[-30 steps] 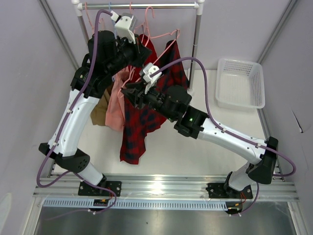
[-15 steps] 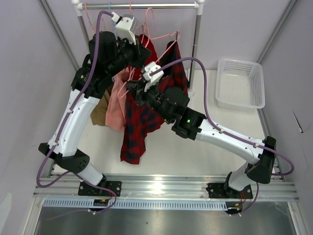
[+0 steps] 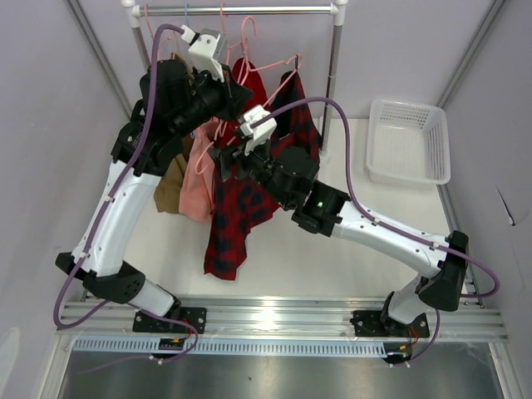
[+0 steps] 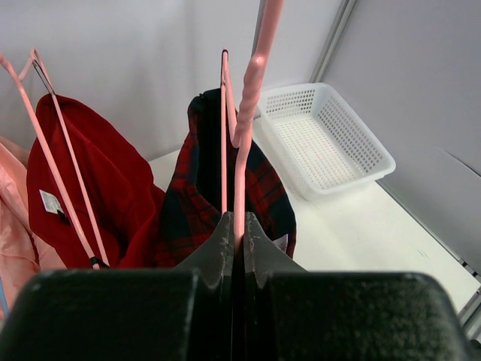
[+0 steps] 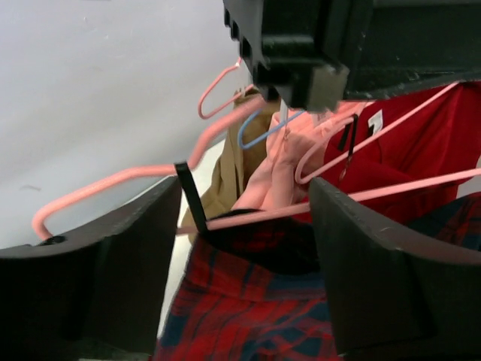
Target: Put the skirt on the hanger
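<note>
At the left end of the clothes rail (image 3: 283,10), which runs along the far edge of the bench (image 3: 291,266), a tan garment (image 3: 170,189) and a salmon-pink one (image 3: 198,184) hang side by side. Just right of them the skirt (image 3: 237,208) hangs in a long fold from the hanger (image 4: 240,150), its lower end low over the middle of the bench; whether it touches the surface I cannot tell. The left pincer (image 4: 234,224) has its jaws pinched tight on the pink wire of the hanger, with no gap between them. The right pincer (image 5: 244,204) comes in at the skirt's top edge; its jaws stand wide apart and grip nothing, with the hanger's sloping wire and the dark waist of the skirt passing between them. A black clip (image 5: 189,197) stands by that wire just inside one jaw. A blue wire hanger (image 5: 263,134) shows near the salmon-pink garment, and a plain red garment (image 4: 83,173) hangs just beside the skirt. A white basket (image 3: 407,141) sits at the far right corner of the bench, well apart from the clothes
</note>
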You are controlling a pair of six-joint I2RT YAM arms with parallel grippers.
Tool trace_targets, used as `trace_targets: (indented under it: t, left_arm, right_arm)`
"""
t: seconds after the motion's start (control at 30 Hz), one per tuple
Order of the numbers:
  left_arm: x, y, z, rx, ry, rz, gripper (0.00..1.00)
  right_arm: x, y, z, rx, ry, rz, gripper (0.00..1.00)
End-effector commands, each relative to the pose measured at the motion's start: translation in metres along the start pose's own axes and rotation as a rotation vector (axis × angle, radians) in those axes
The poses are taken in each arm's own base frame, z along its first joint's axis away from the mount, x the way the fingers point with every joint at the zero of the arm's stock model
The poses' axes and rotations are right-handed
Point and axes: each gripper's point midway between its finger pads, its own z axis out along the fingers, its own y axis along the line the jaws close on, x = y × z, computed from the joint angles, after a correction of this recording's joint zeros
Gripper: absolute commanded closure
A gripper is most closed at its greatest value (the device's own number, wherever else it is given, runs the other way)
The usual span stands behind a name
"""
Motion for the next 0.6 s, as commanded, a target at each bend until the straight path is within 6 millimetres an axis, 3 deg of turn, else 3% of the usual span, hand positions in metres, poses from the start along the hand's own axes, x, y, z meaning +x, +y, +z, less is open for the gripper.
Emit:
trace_targets:
  t: [0.0, 0.17, 0.33, 0.47, 0.5, 0.57]
  left_arm:
    - [-0.060, -0.018, -0.031, 0.060, -0.210, 0.028, 1.00]
    - [-0.063, -0.019, -0.033, 0.066, -0.224, 0.024, 1.00]
    - [-0.062, -0.020, -0.034, 0.076, -0.225, 0.025, 1.00]
    - [-0.064, -0.025, -0.038, 0.097, -0.228, 0.022, 1.00]
    - [-0.065, -0.026, -0.040, 0.102, -0.229, 0.023, 1.00]
    - [-0.066, -0.027, -0.042, 0.107, -0.232, 0.022, 1.00]
  right_arm:
    - [-0.038, -0.002, -0.022, -0.027, -0.058, 0.009, 0.23]
    - [-0.040, -0.013, -0.045, -0.013, -0.053, -0.001, 0.21]
    - [-0.062, -0.035, -0.069, 0.020, -0.082, 0.007, 0.27]
    - [-0.075, -0.106, -0.066, 0.130, -0.078, 0.097, 0.38]
    - [-0.084, -0.138, -0.064, 0.127, -0.092, 0.169, 0.40]
    - [-0.091, -0.166, -0.064, 0.109, -0.116, 0.222, 0.40]
